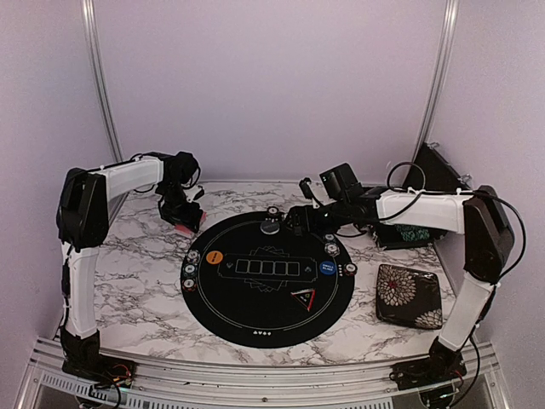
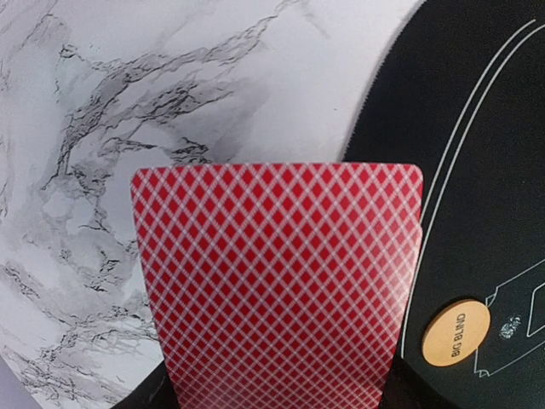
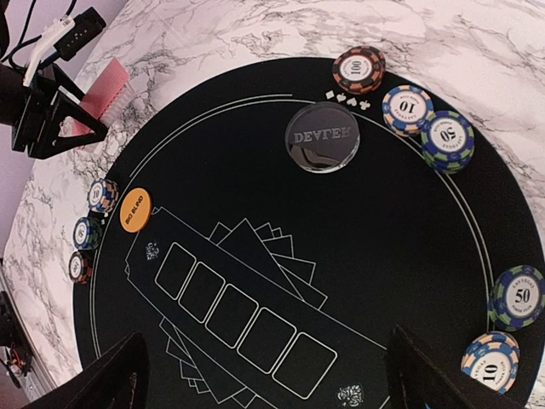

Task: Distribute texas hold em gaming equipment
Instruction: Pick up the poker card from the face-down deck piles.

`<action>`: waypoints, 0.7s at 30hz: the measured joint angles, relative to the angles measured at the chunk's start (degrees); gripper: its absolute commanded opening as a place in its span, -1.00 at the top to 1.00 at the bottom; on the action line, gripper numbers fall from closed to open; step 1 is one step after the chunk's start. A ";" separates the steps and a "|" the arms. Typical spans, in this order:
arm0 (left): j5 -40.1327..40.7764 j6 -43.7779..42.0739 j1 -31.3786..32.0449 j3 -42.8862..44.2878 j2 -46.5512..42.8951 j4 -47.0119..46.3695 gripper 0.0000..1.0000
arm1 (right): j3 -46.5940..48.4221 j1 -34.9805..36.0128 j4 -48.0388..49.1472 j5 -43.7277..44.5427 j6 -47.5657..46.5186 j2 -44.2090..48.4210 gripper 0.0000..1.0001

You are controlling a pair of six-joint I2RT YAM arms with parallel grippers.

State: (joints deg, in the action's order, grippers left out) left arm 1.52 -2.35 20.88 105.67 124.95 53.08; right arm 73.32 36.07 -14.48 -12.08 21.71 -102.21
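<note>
Left gripper (image 1: 182, 213) is clamped on the playing cards (image 2: 281, 290). The red lattice backs stick out past the jaws and hang over the marble table (image 1: 136, 281), just off the far-left rim of the round black mat (image 1: 255, 319). The right wrist view agrees: a pink-red edge sits between the left jaws.

Right gripper (image 1: 295, 220) has its jaws spread wide with nothing between them. It hovers over the far part of the mat, well apart from the cards.

Other equipment on the mat:
- Dealer button (image 3: 322, 136) lies flat near the far rim, just left of the right gripper in the top view.
- Chip stacks (image 3: 408, 109): three along the far rim by the dealer button, marked 100, 10 and 50. Three more sit at the right rim and three at the left rim.
- Orange button (image 1: 214, 256), marked BIG BLIND, sits just inside the left three stacks.
- Blue button (image 1: 327, 270) sits on the right side.
- Triangle marker (image 1: 305, 298) lies near the blue button, toward the arm bases.

Containers: the floral case (image 1: 410, 295) lies flat on the table to the right of the mat, not touching it — it looks closed, so I can't tell what's inside.

Obstructions: the right forearm spans the mat's far-right rim. Dark gear with a teal pattern sits behind it, partly hidden, and I can't tell what it is.
</note>
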 measured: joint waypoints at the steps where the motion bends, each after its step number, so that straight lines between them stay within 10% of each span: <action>1: -0.02 0.00 0.42 -0.13 -0.20 0.07 0.08 | -0.17 -0.02 0.20 -0.24 0.22 0.00 -0.86; 21: -3.69 1.05 10.95 -3.98 -4.35 0.96 0.08 | -7.39 -2.80 11.08 -13.62 8.79 0.00 -0.65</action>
State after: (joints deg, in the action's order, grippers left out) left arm -2.17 -1.30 31.83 101.69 120.60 54.04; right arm 65.93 33.28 -3.40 -25.69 30.50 -102.21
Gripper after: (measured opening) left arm 0.672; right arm 0.831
